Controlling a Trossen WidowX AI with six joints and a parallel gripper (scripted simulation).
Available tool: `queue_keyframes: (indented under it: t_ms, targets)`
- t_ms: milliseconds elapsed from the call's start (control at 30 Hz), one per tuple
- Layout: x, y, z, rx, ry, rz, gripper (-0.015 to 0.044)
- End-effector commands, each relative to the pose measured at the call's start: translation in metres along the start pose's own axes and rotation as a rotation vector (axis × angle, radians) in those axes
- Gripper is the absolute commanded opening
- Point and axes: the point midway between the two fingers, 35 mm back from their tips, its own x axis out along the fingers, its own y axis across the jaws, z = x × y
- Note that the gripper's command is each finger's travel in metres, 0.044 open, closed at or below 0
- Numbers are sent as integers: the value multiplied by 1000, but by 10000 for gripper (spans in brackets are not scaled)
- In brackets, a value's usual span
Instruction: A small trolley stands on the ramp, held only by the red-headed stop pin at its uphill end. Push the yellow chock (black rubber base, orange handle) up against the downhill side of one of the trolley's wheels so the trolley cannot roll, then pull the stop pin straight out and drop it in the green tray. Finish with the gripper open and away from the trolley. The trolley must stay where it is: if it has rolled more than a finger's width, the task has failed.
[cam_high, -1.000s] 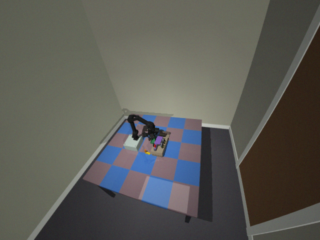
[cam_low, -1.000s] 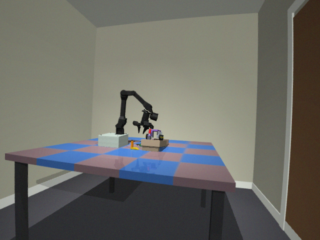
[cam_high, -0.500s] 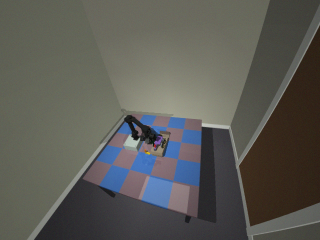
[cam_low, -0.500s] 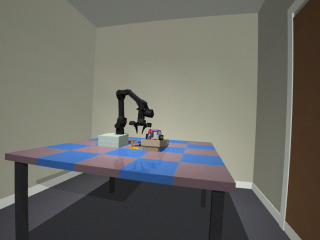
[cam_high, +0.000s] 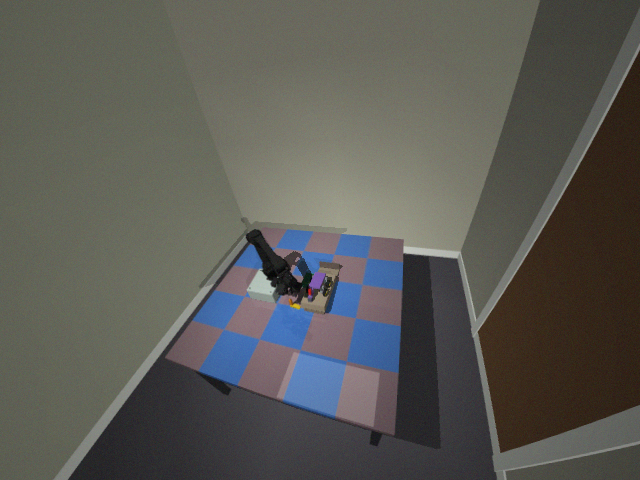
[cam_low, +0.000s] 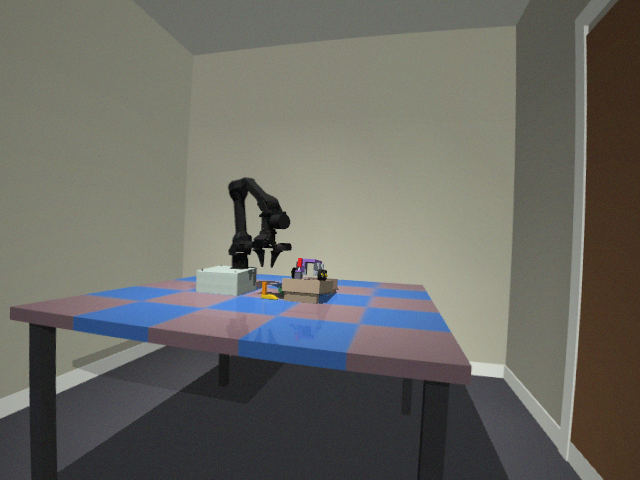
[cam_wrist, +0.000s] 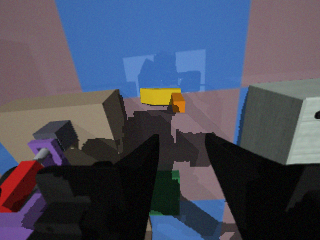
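Yellow chock (cam_high: 295, 306) (cam_low: 268, 297) (cam_wrist: 157, 96), orange handle up, on checkered bench (cam_high: 330, 330) (cam_low: 196, 322) (cam_wrist: 155, 30), beside ramp (cam_high: 313, 307) (cam_low: 301, 285) (cam_wrist: 65, 115), apart from trolley (cam_high: 317, 281) (cam_low: 309, 261) (cam_wrist: 17, 222). Trolley on ramp; red-headed pin (cam_high: 310, 292) (cam_low: 299, 262) (cam_wrist: 21, 186) at its near end. Green tray (cam_high: 307, 280) (cam_wrist: 166, 192) beside ramp. Jaws (cam_high: 295, 292) (cam_low: 267, 265) above bench, part spread, 0 objects between.

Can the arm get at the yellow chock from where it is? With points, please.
Probably yes: the open gripper (cam_high: 295, 292) (cam_low: 267, 265) (cam_wrist: 181, 138) hangs above the table, and the wrist view shows nothing covering the chock (cam_high: 295, 306) (cam_low: 269, 297) (cam_wrist: 157, 96), which sits beside the ramp (cam_high: 313, 305) (cam_low: 301, 286) (cam_wrist: 85, 117).
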Motion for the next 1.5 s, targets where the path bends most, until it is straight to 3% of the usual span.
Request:
queue_keyframes:
  t_ms: [0, 467, 1467]
  targets:
    - [-2, -4, 8, 25, -20, 9, 190]
    - [41, -3, 9, 25, -20, 9, 190]
    - [74, -3, 10, 25, -20, 9, 190]
